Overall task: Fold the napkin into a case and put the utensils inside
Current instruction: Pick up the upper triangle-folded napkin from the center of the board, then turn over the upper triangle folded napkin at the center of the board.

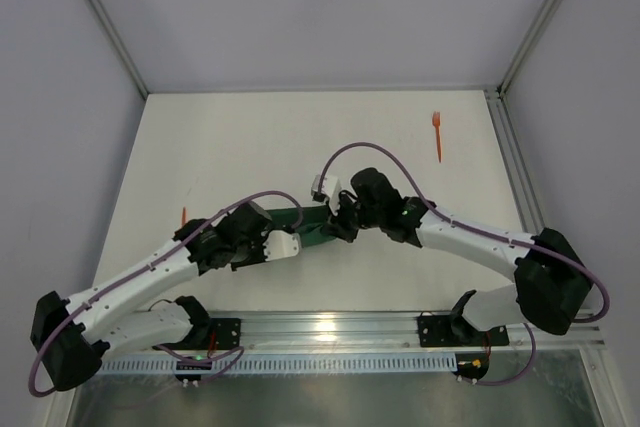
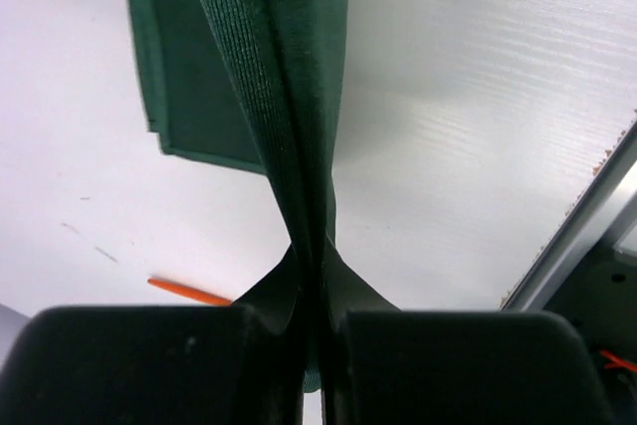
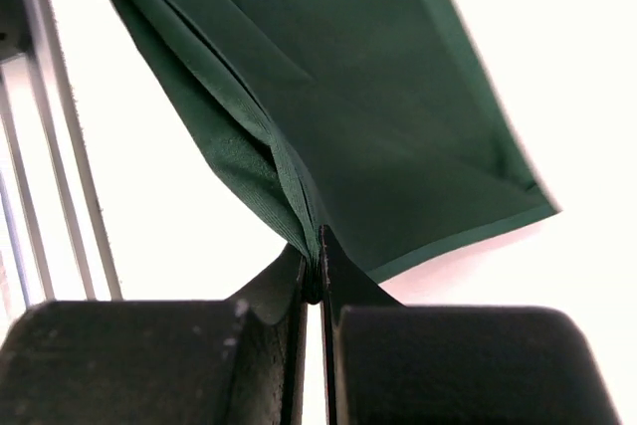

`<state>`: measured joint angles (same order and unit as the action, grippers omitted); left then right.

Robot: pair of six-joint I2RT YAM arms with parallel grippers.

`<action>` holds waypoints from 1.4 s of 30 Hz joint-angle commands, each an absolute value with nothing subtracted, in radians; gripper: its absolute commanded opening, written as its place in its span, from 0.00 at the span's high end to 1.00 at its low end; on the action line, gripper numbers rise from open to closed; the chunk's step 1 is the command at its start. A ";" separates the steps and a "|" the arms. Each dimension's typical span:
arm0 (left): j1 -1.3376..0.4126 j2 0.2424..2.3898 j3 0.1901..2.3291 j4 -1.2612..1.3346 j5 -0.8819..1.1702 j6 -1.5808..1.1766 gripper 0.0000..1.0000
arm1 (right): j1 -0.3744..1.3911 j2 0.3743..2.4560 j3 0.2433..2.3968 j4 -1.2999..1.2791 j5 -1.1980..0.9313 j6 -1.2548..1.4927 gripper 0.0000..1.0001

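I see a white tabletop (image 1: 250, 147) boxed by grey walls (image 1: 60, 97). Above it the dark green napkin (image 1: 312, 227), soft ribbed cloth in folded layers, spans between my left gripper (image 2: 317, 291) and right gripper (image 3: 317, 281), both clenched on it. An orange fork (image 1: 437, 137) lies far right, another orange utensil (image 1: 183, 215) left.

Robotics lab, enclosed test cell. Two robot arms, the left arm (image 1: 130, 282) and the right arm (image 1: 480, 237), are bolted by their bases to an aluminium rail (image 1: 330, 327) at the near edge of a plain white table (image 1: 250, 147). A slotted cable duct (image 1: 330, 361) runs in front of the rail. Purple cables (image 1: 365, 144) loop along both arms. Bare grey-white panels (image 1: 320, 7) wall in the back and sides, framed by aluminium posts (image 1: 105, 22) at the corners. An aluminium profile (image 1: 510, 157) lines the table's right edge. The wrist views show the same white tabletop and metal rail.
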<state>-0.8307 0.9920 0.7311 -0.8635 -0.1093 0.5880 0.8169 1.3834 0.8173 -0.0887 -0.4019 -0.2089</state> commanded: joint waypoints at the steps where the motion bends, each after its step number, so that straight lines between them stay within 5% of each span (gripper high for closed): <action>1: -0.819 0.966 0.824 -1.066 -0.092 0.620 1.00 | 0.818 1.292 0.910 -0.248 -0.449 -0.308 0.96; 17: -0.819 0.949 1.279 -1.504 0.041 0.676 1.00 | 0.844 1.095 1.152 -0.647 -0.610 -0.339 0.96; 42: -0.819 0.957 1.273 -1.664 0.215 0.706 1.00 | 0.979 1.005 1.063 -0.640 -0.747 0.014 0.96</action>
